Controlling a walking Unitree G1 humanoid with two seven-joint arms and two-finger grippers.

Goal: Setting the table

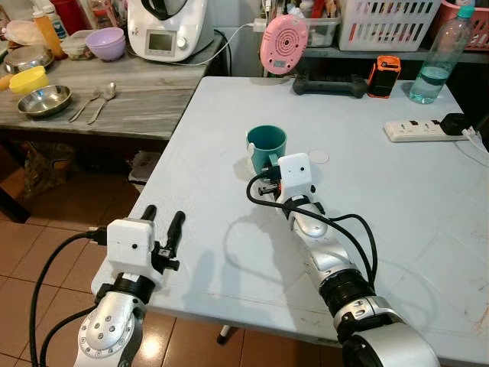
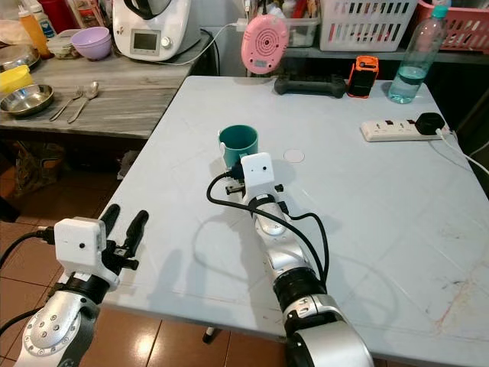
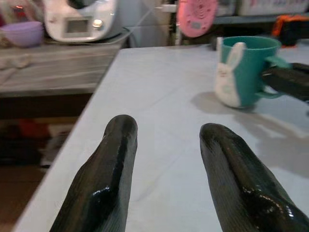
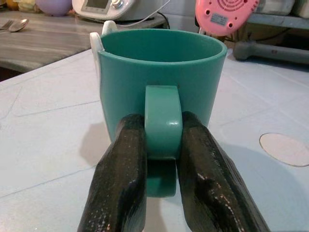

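A teal mug (image 1: 267, 144) with a white rabbit figure on its side stands upright on the pale grey table (image 1: 359, 191). My right gripper (image 4: 161, 140) reaches over the table from the near edge and is shut on the mug's handle (image 4: 163, 121), one black finger on each side. My left gripper (image 1: 163, 224) hovers at the table's near left corner, open, with nothing between its fingers (image 3: 113, 164). From the left wrist the mug (image 3: 246, 70) stands ahead with the right gripper's finger at its handle.
A wooden side counter (image 1: 145, 95) on the left holds a steel bowl (image 1: 44, 100), spoons (image 1: 103, 99), a purple bowl (image 1: 106, 43) and a white appliance (image 1: 168, 27). At the table's far edge are a pink device (image 1: 283, 43), a water bottle (image 1: 438, 57) and a power strip (image 1: 416, 131).
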